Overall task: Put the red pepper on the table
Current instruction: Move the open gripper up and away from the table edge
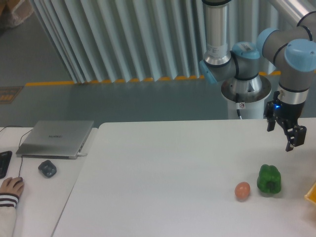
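Three things lie on the table (163,168) at the right: a green pepper (269,179), an orange-pink egg (242,190) just left of it, and a yellow-orange thing at the picture's edge. Above hangs the gripper (286,134), fingers spread, empty. No red pepper shows.

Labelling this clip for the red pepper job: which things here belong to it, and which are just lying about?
Job: table; hand, open, empty. No red pepper in view.
Lying about: green pepper; pinkish egg; yellow-orange thing; laptop; mouse.
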Controlling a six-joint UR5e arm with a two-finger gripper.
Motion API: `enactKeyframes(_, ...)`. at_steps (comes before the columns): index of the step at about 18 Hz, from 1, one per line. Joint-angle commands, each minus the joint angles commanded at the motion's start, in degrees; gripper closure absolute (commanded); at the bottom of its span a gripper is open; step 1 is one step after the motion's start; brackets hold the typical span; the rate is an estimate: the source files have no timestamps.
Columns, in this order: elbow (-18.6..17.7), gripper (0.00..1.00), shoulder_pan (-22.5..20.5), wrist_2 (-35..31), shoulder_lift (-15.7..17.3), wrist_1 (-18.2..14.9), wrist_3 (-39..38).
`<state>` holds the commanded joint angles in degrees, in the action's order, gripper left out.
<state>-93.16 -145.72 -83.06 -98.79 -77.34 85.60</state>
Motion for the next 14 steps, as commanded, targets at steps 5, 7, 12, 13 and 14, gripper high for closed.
enactKeyframes(5, -0.87, 0.00, 0.26, 0.70, 0.17, 1.93, -0.97)
enactKeyframes(7, -1.75, 0.00, 0.70, 0.61, 0.18, 2.11, -1.14)
enactKeyframes(12, -2.73, 0.00, 0.09, 0.53, 0.18, 3.25, -2.02)
enactKeyframes(13, -2.55, 0.00, 0.09, 0.53, 0.18, 3.60, -1.85)
enactKeyframes(14, -2.37, 0.00, 0.00, 0.35, 0.09, 4.82, -1.41)
